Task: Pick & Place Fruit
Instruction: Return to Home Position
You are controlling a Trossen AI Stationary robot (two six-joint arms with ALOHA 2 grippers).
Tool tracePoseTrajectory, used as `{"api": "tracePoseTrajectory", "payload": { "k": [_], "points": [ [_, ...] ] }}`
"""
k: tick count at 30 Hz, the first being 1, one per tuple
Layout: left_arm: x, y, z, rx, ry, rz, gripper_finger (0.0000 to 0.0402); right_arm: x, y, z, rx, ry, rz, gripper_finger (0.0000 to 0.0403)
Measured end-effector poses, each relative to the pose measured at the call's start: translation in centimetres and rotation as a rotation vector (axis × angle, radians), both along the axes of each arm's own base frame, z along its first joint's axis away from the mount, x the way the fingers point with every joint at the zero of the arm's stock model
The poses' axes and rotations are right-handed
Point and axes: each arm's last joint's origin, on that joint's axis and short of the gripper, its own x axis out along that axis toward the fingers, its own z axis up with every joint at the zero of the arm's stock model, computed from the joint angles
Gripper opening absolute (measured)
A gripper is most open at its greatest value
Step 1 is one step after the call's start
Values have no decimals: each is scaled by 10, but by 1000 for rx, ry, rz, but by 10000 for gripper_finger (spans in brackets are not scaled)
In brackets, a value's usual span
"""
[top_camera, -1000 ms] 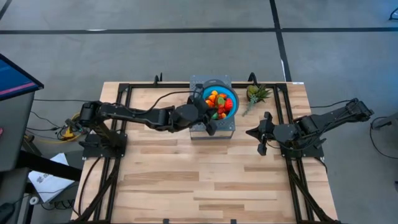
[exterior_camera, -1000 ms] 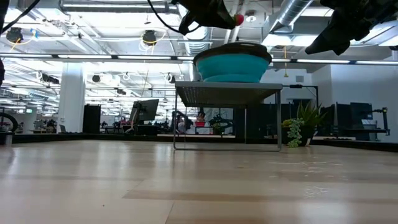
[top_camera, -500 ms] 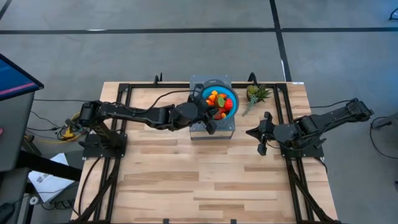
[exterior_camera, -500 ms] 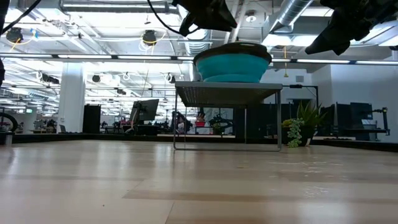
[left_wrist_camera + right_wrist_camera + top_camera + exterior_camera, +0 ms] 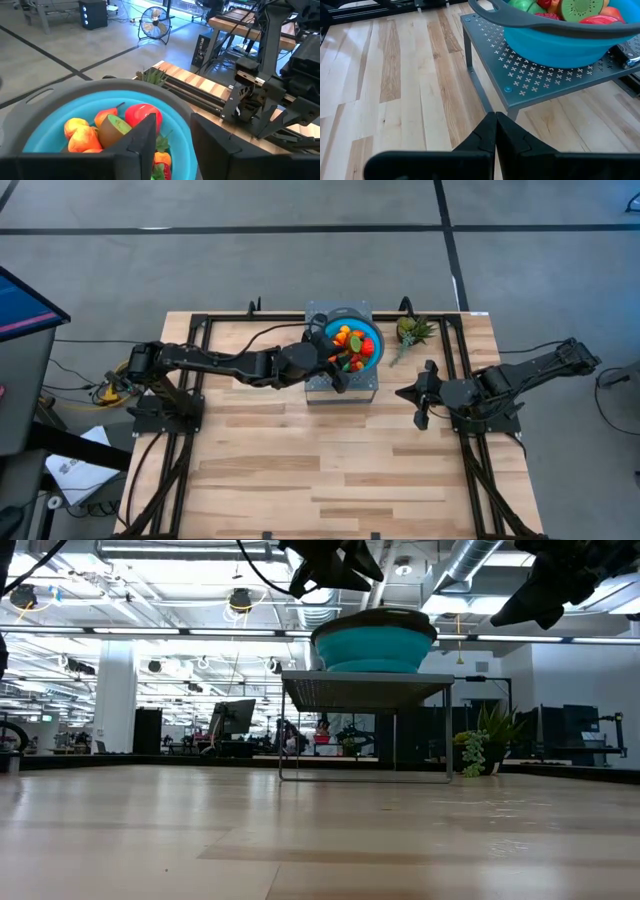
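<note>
One claw (left) overhangs bowl rim.

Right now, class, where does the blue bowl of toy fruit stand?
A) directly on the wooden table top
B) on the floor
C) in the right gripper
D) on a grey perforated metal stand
D: the blue bowl sits on the perforated grey stand, whose legs lift it clear of the wooden table.

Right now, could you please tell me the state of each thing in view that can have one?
Left gripper, fingers open, empty, at the blue bowl's rim.
Right gripper, fingers shut, empty, away from the stand.
Blue bowl, full of fruit, resting on the stand.
Stand, upright on the table.
</note>
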Motion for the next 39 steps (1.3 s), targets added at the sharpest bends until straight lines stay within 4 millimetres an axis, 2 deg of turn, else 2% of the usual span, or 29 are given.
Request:
{"api": "tracePoseTrajectory", "payload": {
  "k": [7,15,19,24,30,39],
  "points": [
    [0,-7,0,37,21,-28,77,0,1,2,5,-6,7,0],
    [0,-14,1,82,46,-64,5,0,1,23,-50,-49,49,0],
    [-1,-18,4,82,42,-111,4,0,1,30,-85,-56,71,0],
    [-11,-22,20,121,22,-249,1,0,0,34,-85,-67,67,0],
    [-45,-23,23,125,-12,-272,1,-9,-3,39,-73,-106,66,0],
    [-118,-34,-3,119,-266,-339,1,-38,-13,53,-76,-220,84,0]
  ]
}}
